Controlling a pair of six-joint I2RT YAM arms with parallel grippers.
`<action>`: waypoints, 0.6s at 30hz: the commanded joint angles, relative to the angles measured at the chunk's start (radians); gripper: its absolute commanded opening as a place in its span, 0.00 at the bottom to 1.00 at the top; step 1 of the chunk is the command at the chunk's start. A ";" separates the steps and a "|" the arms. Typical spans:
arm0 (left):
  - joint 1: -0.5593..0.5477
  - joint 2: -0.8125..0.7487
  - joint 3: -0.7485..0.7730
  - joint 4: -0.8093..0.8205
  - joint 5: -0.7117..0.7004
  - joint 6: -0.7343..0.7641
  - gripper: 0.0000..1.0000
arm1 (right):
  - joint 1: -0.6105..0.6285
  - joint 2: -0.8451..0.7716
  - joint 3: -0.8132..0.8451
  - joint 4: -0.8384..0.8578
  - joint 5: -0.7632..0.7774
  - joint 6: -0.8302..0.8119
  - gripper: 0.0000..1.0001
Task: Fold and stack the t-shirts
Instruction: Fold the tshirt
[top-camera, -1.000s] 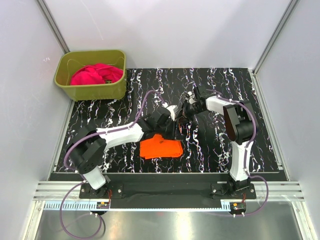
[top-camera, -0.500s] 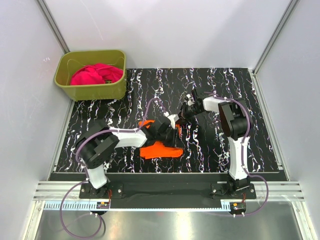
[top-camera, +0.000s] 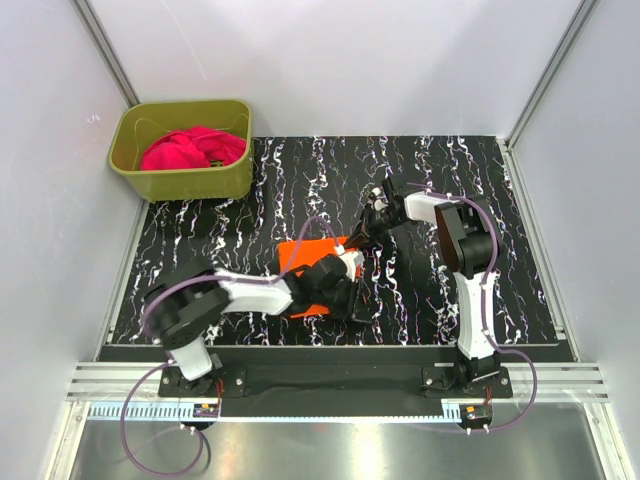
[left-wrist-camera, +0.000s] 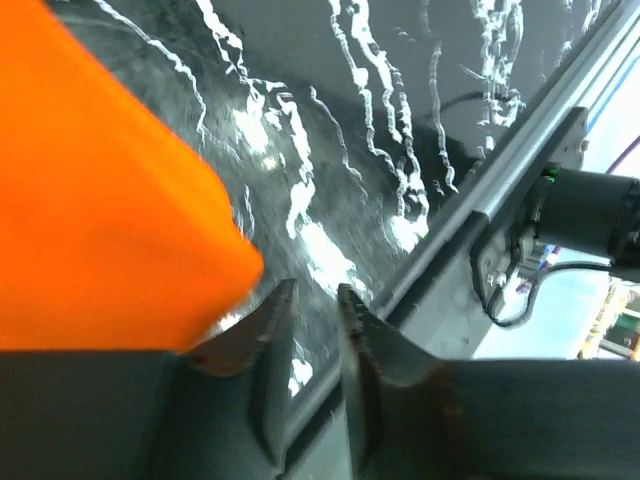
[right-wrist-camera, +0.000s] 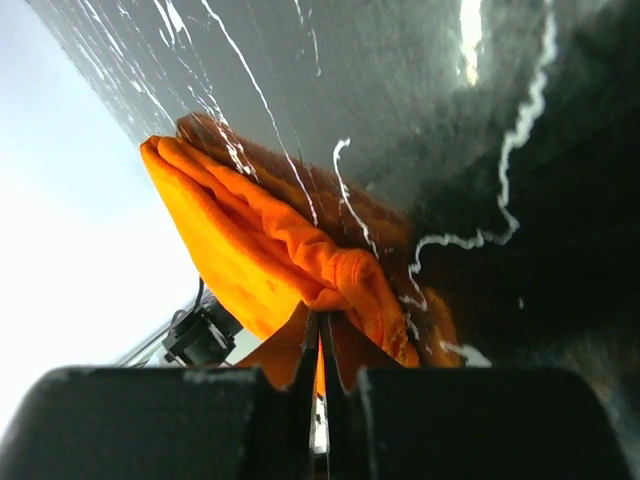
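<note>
Left gripper (left-wrist-camera: 315, 290): low over the mat (top-camera: 450, 180) at the 5 o'clock edge of the orange t-shirt (top-camera: 312, 252). Jaws a narrow slot apart, and the wrist view shows only mat in the gap. Orange cloth sits against the outside of one finger, not between them.

Orange t-shirt: on the mat near centre, a bit toward 6 o'clock. It's partly hidden under the left arm's forearm and wrist. Looks bunched into folds in the right wrist view.

Right gripper (right-wrist-camera: 319, 322): at the shirt's 2 o'clock corner, jaws closed tight and pinching a fold of orange cloth.

Magenta t-shirt (top-camera: 190, 148): crumpled inside the olive-green tub (top-camera: 180, 182) at the mat's 10 o'clock corner, well apart from both grippers.
</note>
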 joint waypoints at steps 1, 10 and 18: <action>0.013 -0.259 0.057 -0.200 -0.083 0.088 0.33 | -0.009 -0.093 0.061 -0.077 0.075 -0.042 0.09; 0.356 -0.645 0.087 -0.640 -0.145 0.182 0.64 | -0.027 -0.395 -0.033 -0.324 0.319 -0.101 0.79; 0.617 -0.663 0.038 -0.709 -0.019 0.170 0.67 | 0.112 -0.749 -0.498 -0.130 0.229 -0.008 0.75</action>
